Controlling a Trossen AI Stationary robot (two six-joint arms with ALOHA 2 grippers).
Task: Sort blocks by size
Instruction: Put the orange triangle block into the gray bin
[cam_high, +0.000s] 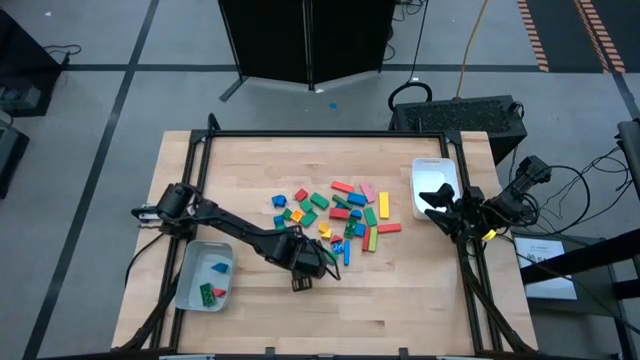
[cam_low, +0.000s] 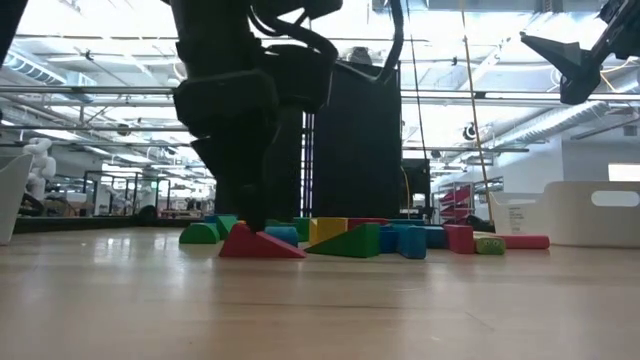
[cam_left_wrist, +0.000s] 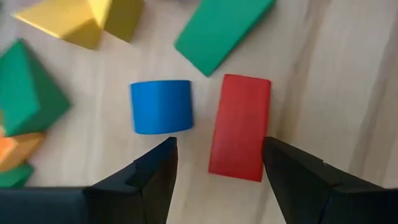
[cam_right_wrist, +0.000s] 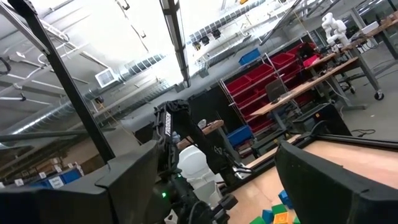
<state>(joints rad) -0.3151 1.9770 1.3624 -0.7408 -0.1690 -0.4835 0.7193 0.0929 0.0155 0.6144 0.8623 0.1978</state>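
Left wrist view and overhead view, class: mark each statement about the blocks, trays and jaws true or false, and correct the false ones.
1. The left gripper has open jaws above a red block. True.
2. A blue block lies beside the red block. True.
3. The left tray holds no blocks. False: a few blocks lie in it.
4. The right gripper is over the pile of blocks. False: it is at the right tray.

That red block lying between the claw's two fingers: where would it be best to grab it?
Probably across its two long sides, coming straight down from above. The red block is a wedge with a sloping top, and the open left claw already straddles its near end. The blue block lies close alongside, so the finger must slip between them.
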